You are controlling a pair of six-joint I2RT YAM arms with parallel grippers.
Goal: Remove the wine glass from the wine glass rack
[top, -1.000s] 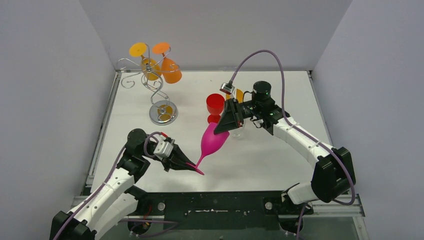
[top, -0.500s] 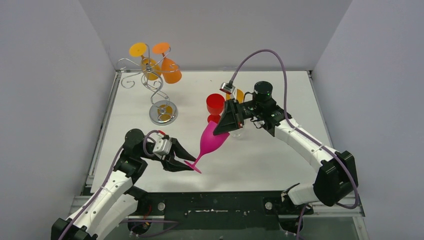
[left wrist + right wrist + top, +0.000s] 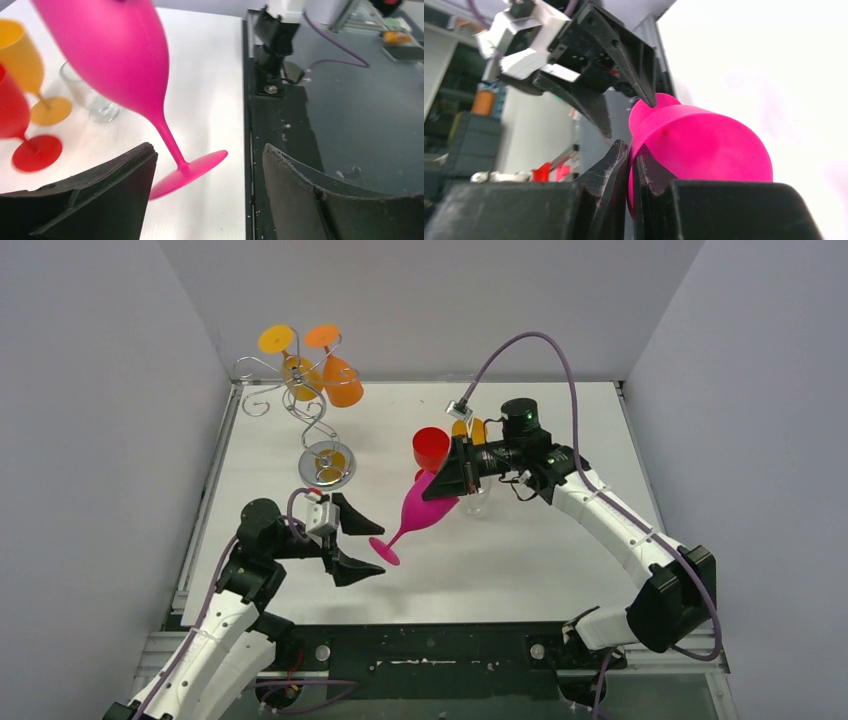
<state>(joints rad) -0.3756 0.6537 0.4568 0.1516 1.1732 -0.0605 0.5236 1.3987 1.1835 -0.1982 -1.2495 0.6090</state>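
Observation:
A pink wine glass (image 3: 428, 510) hangs tilted over the table, its foot (image 3: 190, 171) low and towards the left arm. My right gripper (image 3: 441, 489) is shut on the rim of its bowl (image 3: 704, 145), one finger inside and one outside. The left gripper (image 3: 379, 549) stands open around the foot, with both fingers (image 3: 100, 195) clear of it. The wine glass rack (image 3: 318, 426), a silver wire stand on a round base, is at the back left. Two orange glasses (image 3: 343, 382) still hang upside down from its arms.
A red glass (image 3: 430, 448), a yellow-orange glass (image 3: 476, 430) and a small clear tumbler (image 3: 478, 503) stand on the white table just behind the pink glass. Grey walls close in the left, back and right. A black rail (image 3: 280, 115) runs along the near edge.
The left gripper has opened, let go of the pink glass's foot and moved a little towards the back of the table. The right gripper keeps its hold on the rim and has shifted slightly.

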